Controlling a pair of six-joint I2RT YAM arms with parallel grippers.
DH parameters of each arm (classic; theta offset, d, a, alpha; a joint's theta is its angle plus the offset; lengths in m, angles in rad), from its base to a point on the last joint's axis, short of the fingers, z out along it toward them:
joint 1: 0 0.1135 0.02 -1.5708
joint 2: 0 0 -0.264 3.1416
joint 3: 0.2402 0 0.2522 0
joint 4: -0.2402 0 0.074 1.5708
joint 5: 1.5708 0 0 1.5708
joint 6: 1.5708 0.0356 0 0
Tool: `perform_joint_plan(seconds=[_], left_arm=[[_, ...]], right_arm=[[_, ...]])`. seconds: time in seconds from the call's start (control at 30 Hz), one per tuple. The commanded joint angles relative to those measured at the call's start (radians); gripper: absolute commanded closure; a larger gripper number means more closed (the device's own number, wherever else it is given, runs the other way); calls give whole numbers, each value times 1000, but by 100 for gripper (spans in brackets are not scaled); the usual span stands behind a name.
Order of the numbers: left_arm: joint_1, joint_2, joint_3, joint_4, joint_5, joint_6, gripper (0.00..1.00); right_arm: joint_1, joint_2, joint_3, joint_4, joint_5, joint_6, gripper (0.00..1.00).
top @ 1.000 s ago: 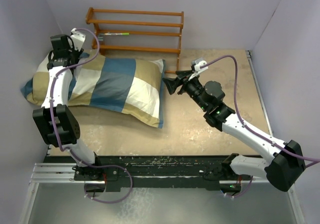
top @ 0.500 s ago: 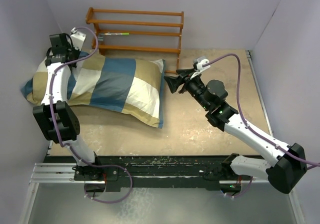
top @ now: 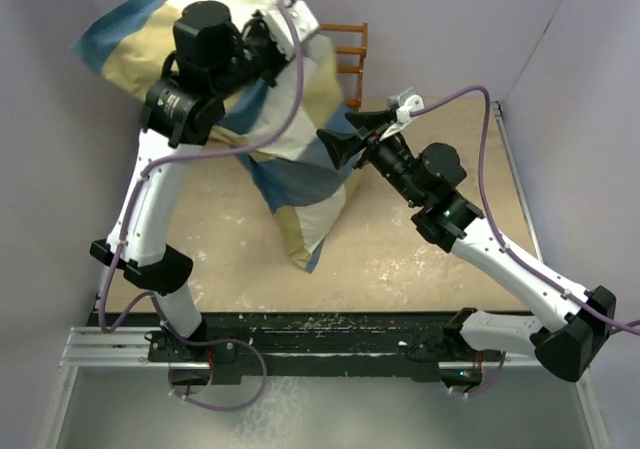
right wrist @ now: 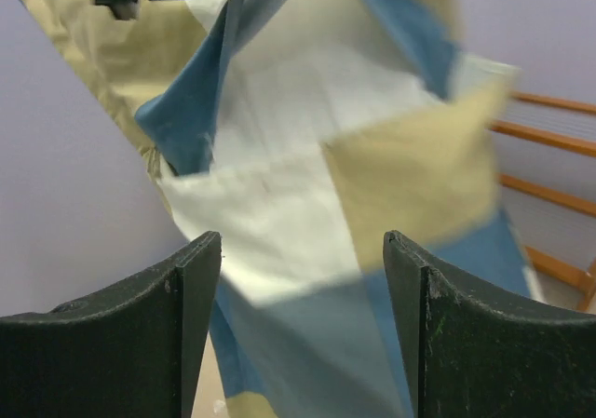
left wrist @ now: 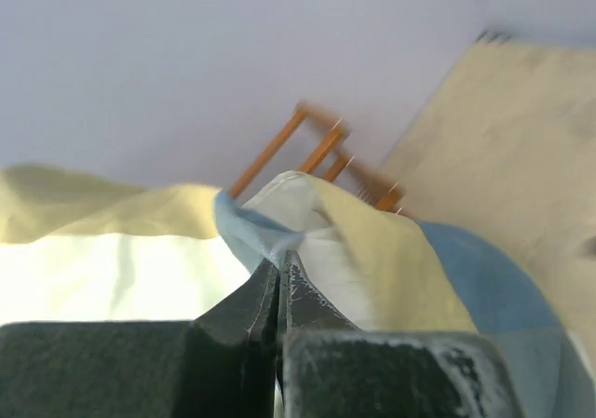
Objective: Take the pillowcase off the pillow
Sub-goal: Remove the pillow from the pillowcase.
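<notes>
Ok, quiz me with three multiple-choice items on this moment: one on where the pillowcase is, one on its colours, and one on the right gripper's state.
1. Where is the pillowcase?
A) lying flat
B) hanging from the left gripper, held high over the table
C) folded in a neat stack

2. What are its colours?
A) red and green
B) plain black
C) tan, cream-white and blue

3. The right gripper is:
A) open, clamped on nothing
B) shut on the pillowcase
C) shut on nothing

Answers:
1 B: the left wrist view shows that gripper's fingers pinched on the fabric, and the top view shows the cloth hanging from there.
2 C: those blocks of colour show in every view.
3 A: the right wrist view shows its fingers wide apart, with the fabric beyond them.
</notes>
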Motion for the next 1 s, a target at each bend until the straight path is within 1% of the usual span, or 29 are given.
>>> perform_joint_plan(seconds=[0.0, 0.13, 0.23, 0.3, 0.37, 0.4, 0.47, 0.5, 0.57, 0.8, 0.87, 0.97], left_arm=[[-150, -30, 82, 60, -12, 41, 100], [-178, -75, -15, 79, -33, -10, 100], [-191, -122, -111, 116, -30, -20, 100], [-200, -135, -132, 131, -28, -22, 100], [-208, -123, -106, 121, -17, -27, 100], [-217, -112, -87, 111, -14, -28, 100], [-243, -88, -51, 99, -20, -22, 100], [-256, -75, -42, 101, -28, -15, 100], [-274, -71, -36, 128, -41, -3, 100], [-344, -59, -31, 165, -83, 53, 100], [-360, -60, -31, 173, -95, 62, 100], [-380, -58, -30, 186, -109, 69, 100]], right_arm=[[31, 30, 68, 17, -6, -52, 26], [37, 60, 74, 24, 28, -58, 24], [37, 82, 74, 20, 98, -75, 23], [37, 85, 72, 21, 161, -96, 21], [36, 86, 78, 14, 196, -119, 19], [37, 89, 82, 8, 202, -131, 16], [37, 94, 99, -19, 219, -148, 5], [38, 96, 108, -34, 230, -151, 3], [37, 101, 122, -80, 219, -144, 2], [4, 142, 171, -93, 209, -149, 1], [-25, 164, 184, -78, 194, -127, 1], [-67, 188, 183, -9, 148, -94, 2]])
